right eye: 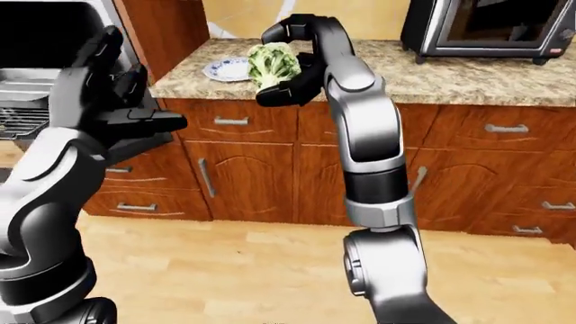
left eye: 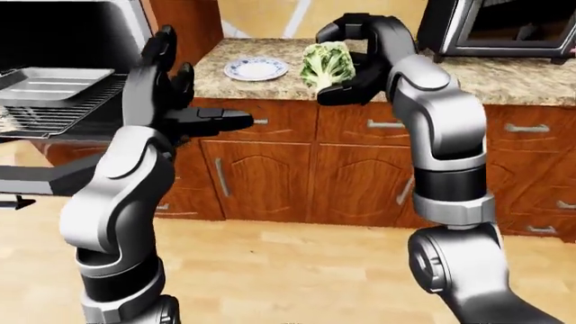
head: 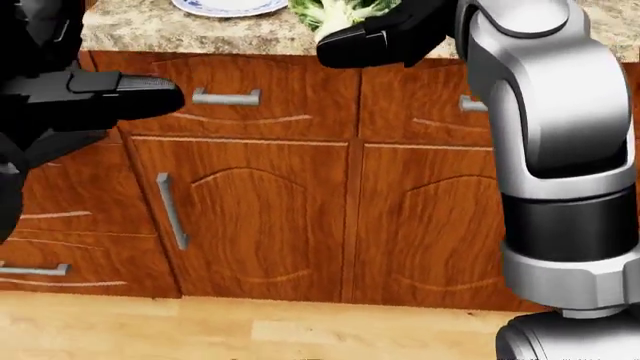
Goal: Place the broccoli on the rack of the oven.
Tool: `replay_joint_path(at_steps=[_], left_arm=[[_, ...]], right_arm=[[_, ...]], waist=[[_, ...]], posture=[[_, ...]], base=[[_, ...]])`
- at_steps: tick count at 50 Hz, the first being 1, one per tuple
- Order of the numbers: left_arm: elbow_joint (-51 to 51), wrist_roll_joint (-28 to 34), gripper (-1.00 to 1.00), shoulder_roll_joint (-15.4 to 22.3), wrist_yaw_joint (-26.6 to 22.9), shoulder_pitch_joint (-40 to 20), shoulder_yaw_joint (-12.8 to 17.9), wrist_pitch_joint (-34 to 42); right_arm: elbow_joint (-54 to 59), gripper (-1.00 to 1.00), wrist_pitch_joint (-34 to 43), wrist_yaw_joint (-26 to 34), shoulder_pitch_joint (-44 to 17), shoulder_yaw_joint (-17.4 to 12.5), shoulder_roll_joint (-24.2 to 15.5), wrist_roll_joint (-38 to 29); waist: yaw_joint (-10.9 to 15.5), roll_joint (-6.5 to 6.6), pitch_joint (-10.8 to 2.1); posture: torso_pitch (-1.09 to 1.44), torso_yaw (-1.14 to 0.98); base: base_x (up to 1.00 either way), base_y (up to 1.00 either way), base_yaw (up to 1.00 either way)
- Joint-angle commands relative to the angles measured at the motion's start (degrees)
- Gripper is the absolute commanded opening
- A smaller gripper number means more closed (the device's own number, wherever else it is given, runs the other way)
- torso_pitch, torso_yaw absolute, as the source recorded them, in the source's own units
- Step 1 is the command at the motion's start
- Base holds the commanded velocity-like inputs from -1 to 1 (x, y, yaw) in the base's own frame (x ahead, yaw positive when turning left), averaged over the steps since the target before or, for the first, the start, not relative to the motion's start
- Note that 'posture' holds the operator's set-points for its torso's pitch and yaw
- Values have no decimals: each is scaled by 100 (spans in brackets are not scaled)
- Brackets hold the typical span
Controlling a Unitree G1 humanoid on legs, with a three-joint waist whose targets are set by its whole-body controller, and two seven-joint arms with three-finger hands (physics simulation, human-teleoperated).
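The oven stands open at the left-eye view's left. A metal tray sits on the oven rack; nothing shows in the tray. Right of the oven, a blue-patterned plate lies on the granite counter. The right hand is clenched around the broccoli, held right of the plate. The broccoli's long axis is upright, florets up, stem down. The left hand is released, fingers spread, just right of the oven rack. A microwave sits on the counter, well right of the oven.
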Motion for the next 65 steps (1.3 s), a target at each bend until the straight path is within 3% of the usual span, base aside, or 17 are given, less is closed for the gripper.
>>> replay_joint_path(at_steps=[1, 8, 11, 16, 22, 25, 26, 34, 38, 40, 41, 44, 52, 55, 56, 59, 65], left_arm=[[-85, 29, 100, 95, 2, -183, 115, -165], [-87, 5, 100, 116, 30, -199, 140, -166], [-91, 29, 100, 148, 43, -211, 129, -183], [-220, 97, 100, 259, 179, -337, 195, -116], [-214, 105, 100, 263, 219, -355, 189, -143], [-205, 108, 100, 261, 208, -338, 183, -154], [-204, 112, 100, 262, 206, -335, 178, -151], [-162, 137, 100, 254, 167, -302, 170, -178], [-167, 144, 100, 248, 155, -286, 173, -183], [-150, 158, 100, 243, 145, -271, 170, -204], [-147, 165, 100, 239, 140, -264, 165, -214], [-150, 172, 100, 231, 141, -270, 164, -199], [-134, 189, 100, 216, 130, -285, 154, -198], [-133, 200, 100, 213, 124, -278, 155, -200], [-132, 204, 100, 213, 123, -279, 153, -198], [-161, 196, 100, 211, 129, -283, 161, -169], [-184, 181, 100, 215, 133, -283, 173, -148]], right_arm=[[-145, -100, -158, 5, -261, 5, -2, -2], [-101, -100, -153, 53, -318, 10, -10, -25], [-39, -100, -193, 61, -354, 15, 4, -38], [-37, -100, -179, 91, -389, 13, -7, -55], [-27, -100, -216, 91, -341, 0, 2, -58], [-11, -100, -228, 93, -347, -1, -2, -57], [-8, -100, -231, 96, -346, 1, -4, -57], [-26, -100, -208, 101, -345, 6, -7, -68], [-34, -100, -194, 111, -348, 14, -11, -80], [-18, -100, -195, 119, -361, 17, -14, -88], [-6, -100, -199, 124, -371, 16, -15, -90], [13, -100, -186, 139, -419, 16, -21, -101], [33, -100, -198, 159, -421, 15, -11, -121], [10, -100, -218, 148, -368, 10, 6, -118], [1, -100, -219, 144, -353, 12, 11, -118], [-75, -100, -169, 146, -325, 11, 5, -117], [-133, -100, -131, 145, -311, 17, 7, -117]], waist=[[50, 24, -149], [-7, 528, -90], [-9, 1024, -217], [103, 682, -246], [30, 279, -33], [-2, -139, -124], [52, -136, -209], [29, 314, -96], [-19, 698, -109], [2, 1101, -247], [32, 888, -148], [112, 776, -252], [25, 240, -55], [-31, -281, -206], [-16, 34, -64], [56, -13, -166], [14, 433, -94]], posture=[[0, 0], [0, 0], [0, 0], [0, 0], [0, 0], [0, 0], [0, 0], [0, 0], [0, 0], [0, 0], [0, 0], [0, 0], [0, 0], [0, 0], [0, 0], [0, 0], [0, 0]], base=[[0, 0, 100], [0, 0, 100], [0, 0, 100], [0, 0, 100], [0, 0, 100], [0, 0, 100], [0, 0, 100], [0, 0, 100], [0, 0, 100], [0, 0, 100], [0, 0, 100], [0, 0, 100], [0, 0, 100], [0, 0, 100], [0, 0, 100], [0, 0, 100], [0, 0, 100]])
